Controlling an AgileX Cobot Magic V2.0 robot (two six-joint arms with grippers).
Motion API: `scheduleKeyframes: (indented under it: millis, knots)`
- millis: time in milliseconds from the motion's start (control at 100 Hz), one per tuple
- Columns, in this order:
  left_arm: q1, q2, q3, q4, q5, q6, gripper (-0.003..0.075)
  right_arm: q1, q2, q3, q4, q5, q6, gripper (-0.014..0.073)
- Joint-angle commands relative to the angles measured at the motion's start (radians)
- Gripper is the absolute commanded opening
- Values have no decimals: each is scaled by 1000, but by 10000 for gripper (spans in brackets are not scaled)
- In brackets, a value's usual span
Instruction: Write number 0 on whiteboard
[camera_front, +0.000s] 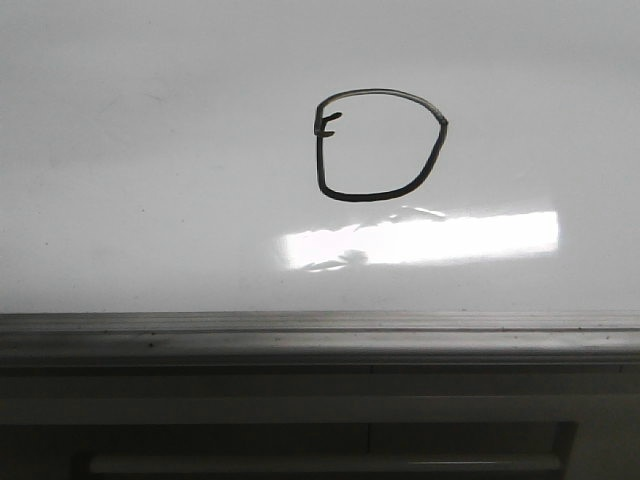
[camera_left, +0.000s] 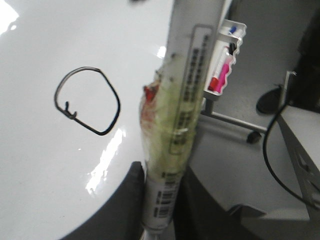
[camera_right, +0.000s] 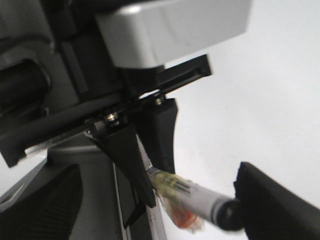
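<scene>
The number 0 (camera_front: 370, 197) is a black D-like loop on the whiteboard (camera_front: 150, 150), above a bright glare patch (camera_front: 430, 238). A grey metal ledge (camera_front: 320, 335) runs along the board's near edge. No gripper shows in the front view. In the left wrist view my left gripper (camera_left: 162, 200) is shut on a white marker (camera_left: 185, 100) wrapped in yellowish tape, held off the board beside the 0 (camera_left: 119, 102). In the right wrist view my right gripper (camera_right: 160, 210) is open, its fingers wide apart on either side of the marker (camera_right: 200, 197).
Beyond the board's edge in the left wrist view stand a white wheeled rack with pink and red items (camera_left: 225, 60), a black cable (camera_left: 267, 145) and a grey cabinet (camera_left: 300, 150). The left arm's body (camera_right: 150, 30) fills the upper right wrist view.
</scene>
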Motion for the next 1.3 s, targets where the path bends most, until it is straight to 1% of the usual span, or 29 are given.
scheduleKeyframes:
  millis: [0, 10, 30, 50, 70, 80, 100, 110, 120, 130, 140, 150, 160, 170, 180, 190, 200, 210, 250, 340, 390, 570, 760, 920, 1120, 1190, 1290]
  knots:
    - [6, -1, 12, 140, -161, -229, -20, -1, -82, -31, -40, -73, 89, 484]
    - [6, -1, 20, 155, -168, -272, -20, -2, -92, -31, -43, -71, 92, 464]
    - [6, -1, 32, 200, -187, -314, -20, -4, -105, -31, -43, -64, 94, 441]
    - [6, -1, 44, 247, -210, -404, -20, -8, -119, -31, -43, -55, 97, 388]
    - [6, 0, 52, 298, -220, -451, -20, -10, -128, -31, -43, -42, 99, 358]
    - [6, 1, 60, 316, -223, -499, -20, -10, -136, -31, -46, -38, 99, 325]
    - [6, 6, 69, 371, -229, -550, -20, -13, -147, -31, -46, -23, 99, 289]
    - [6, 6, 72, 388, -229, -602, -20, -16, -151, -31, -46, -17, 99, 250]
    - [7, 8, 77, 425, -229, -629, -20, -17, -159, -31, -46, -6, 99, 230]
    - [7, 14, 81, 462, -226, -684, -20, -19, -168, -31, -46, 6, 99, 186]
    - [10, 17, 83, 480, -221, -737, -20, -20, -168, -31, -46, 13, 99, 164]
    - [10, 19, 86, 498, -221, -763, -20, -20, -176, -29, -48, 20, 99, 118]
    - [12, 21, 88, 515, -215, -788, -20, -21, -180, -29, -50, 26, 99, 94]
    - [15, 26, 90, 567, -207, -835, -20, -23, -186, -27, -52, 45, 99, 47]
    - [15, 28, 93, 567, -203, -857, -20, -24, -190, -24, -53, 45, 99, 23]
    - [18, 31, 96, 597, -199, -877, -20, -24, -197, -22, -57, 55, 99, -1]
    - [18, 38, 96, 610, -195, -913, -20, -26, -201, -18, -57, 59, 99, -48]
    - [21, 44, 98, 635, -185, -943, -20, -28, -208, -13, -59, 68, 101, -76]
    - [31, 65, 103, 687, -171, -998, -20, -30, -230, 8, -66, 85, 104, -61]
    - [56, 118, 105, 721, -171, -1035, -20, -30, -272, 62, -78, 96, 128, -57]
    - [68, 145, 105, 719, -184, -1045, -20, -30, -288, 98, -82, 96, 153, -57]
    - [110, 255, 105, 719, -242, -1142, -20, -30, -322, 226, -130, 91, 274, -57]
    - [151, 324, 105, 714, -299, -1241, -20, -30, -322, 308, -132, 68, 329, -57]
    - [162, 350, 105, 701, -305, -1246, -20, -30, -322, 331, -132, 49, 361, -57]
    - [162, 352, 105, 680, -305, -1246, -17, -30, -322, 331, -132, 49, 361, -57]
    - [162, 352, 105, 678, -305, -1246, 4, -30, -322, 331, -132, 47, 361, -57]
    - [162, 352, 105, 678, -305, -1246, 93, -30, -322, 331, -132, 47, 361, -57]
